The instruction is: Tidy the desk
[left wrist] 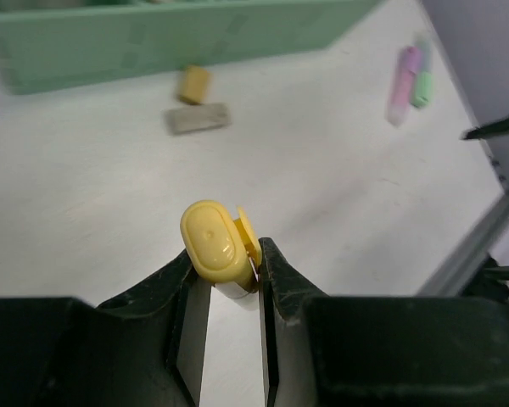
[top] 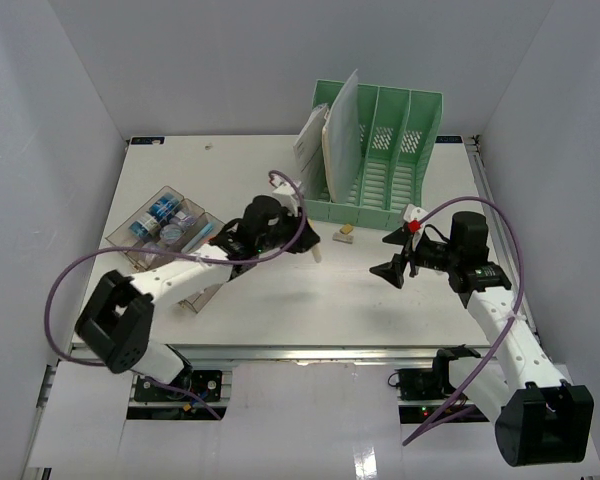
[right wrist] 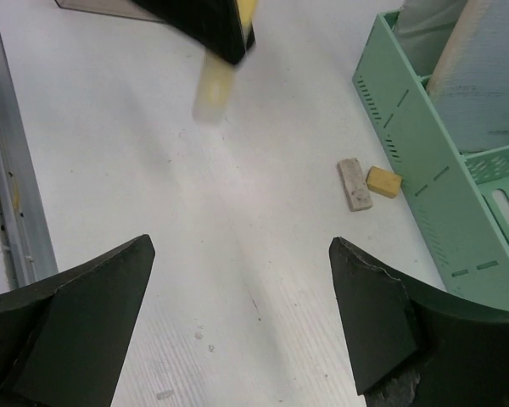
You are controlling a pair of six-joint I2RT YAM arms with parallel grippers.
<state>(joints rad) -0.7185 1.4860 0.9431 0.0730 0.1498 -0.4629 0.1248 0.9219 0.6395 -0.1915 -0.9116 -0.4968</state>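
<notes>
1. The left hand is clamped on a small yellow-capped white plastic tube, held above the middle of the large white flat worktop that spreads under both arms. It looks bound for storage.
2. The right hand gapes wide and empty towards the right edge. It is probably ready for the small grey block and small yellow block beside the far-edge green slotted file rack.
</notes>
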